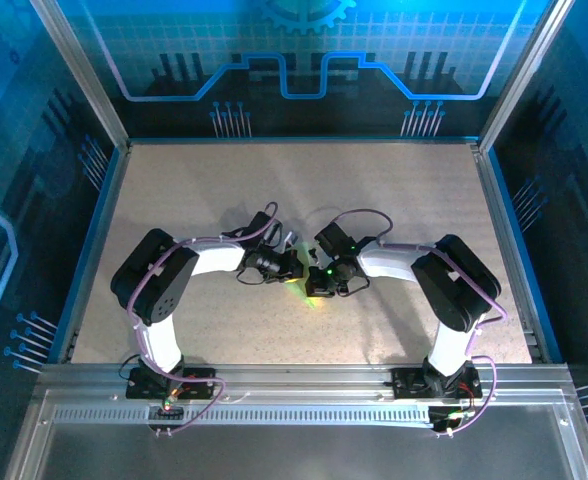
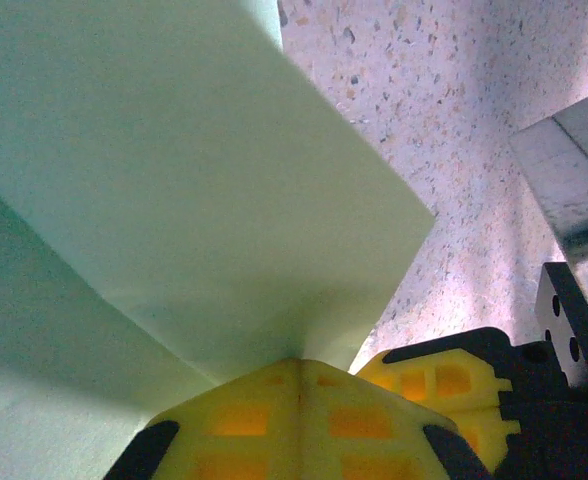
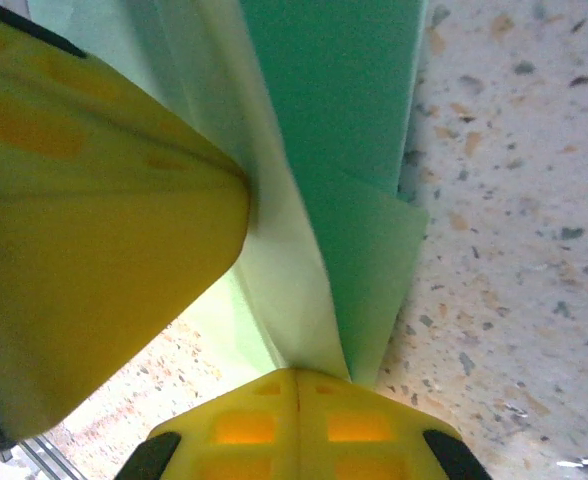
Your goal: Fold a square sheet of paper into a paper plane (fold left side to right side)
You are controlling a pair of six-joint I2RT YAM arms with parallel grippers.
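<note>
On the left, we see the white-and-black left arm [image 1: 159, 285] reach inward over the speckled beige table top [image 1: 214, 190]. Its yellow-fingered left gripper [image 2: 299, 365] is pinched tight on the thin pale green sheet of paper [image 2: 174, 200], which rises from the closed tips in folded layers. From above, the sheet of paper shows as a small green sliver at mid-table between the two wrists; we cannot tell whether it touches the surface. To the right, the yellow-fingered right gripper [image 3: 296, 375] is likewise clamped on a layered edge, just beside the left gripper, and the right arm [image 1: 454, 285] bends back behind it.
</note>
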